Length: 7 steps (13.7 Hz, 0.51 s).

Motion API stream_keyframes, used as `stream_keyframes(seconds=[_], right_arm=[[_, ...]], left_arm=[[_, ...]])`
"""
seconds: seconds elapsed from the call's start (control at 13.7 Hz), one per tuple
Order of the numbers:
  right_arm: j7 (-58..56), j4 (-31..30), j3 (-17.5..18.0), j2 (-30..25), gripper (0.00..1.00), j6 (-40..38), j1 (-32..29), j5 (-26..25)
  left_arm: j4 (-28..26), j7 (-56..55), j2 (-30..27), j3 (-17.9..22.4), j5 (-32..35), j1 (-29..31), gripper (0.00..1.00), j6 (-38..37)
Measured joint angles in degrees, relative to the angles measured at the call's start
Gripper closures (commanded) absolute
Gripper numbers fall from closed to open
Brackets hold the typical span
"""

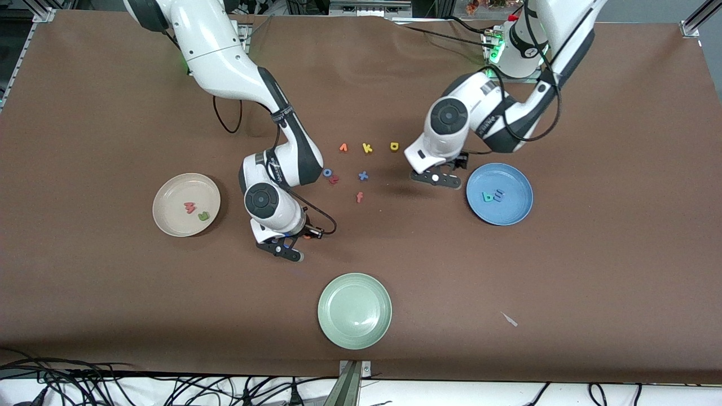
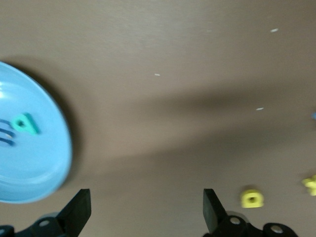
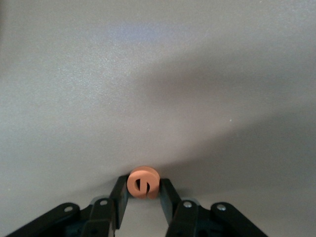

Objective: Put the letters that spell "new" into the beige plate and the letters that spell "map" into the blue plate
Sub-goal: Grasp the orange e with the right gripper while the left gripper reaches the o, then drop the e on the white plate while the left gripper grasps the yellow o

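Brown cloth covers the table. Toward the right arm's end, the beige plate holds the pinkish-red w and green n. Beside it, the right gripper is low over bare cloth, its fingers pinching the orange e between their tips. Loose letters lie mid-table, the yellow p among them. The left gripper hangs with fingers spread and nothing between them, between that p and the blue plate, which holds the teal a touching the light-blue m.
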Motion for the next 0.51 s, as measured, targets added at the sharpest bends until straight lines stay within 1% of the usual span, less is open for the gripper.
stream_keyframes(seconds=[0.22, 0.51], right_arm=[[1.0, 0.2, 0.0, -0.1, 0.74, -0.2, 0.0, 0.0], [1.0, 0.3, 0.0, -0.1, 0.76, -0.2, 0.0, 0.0]], left_arm=[[-0.7, -7.0, 1.1, -0.2, 0.0, -3.8, 0.00, 2.6], [-0.8, -9.9, 2.4, -0.2, 0.0, -5.3, 0.00, 4.8]])
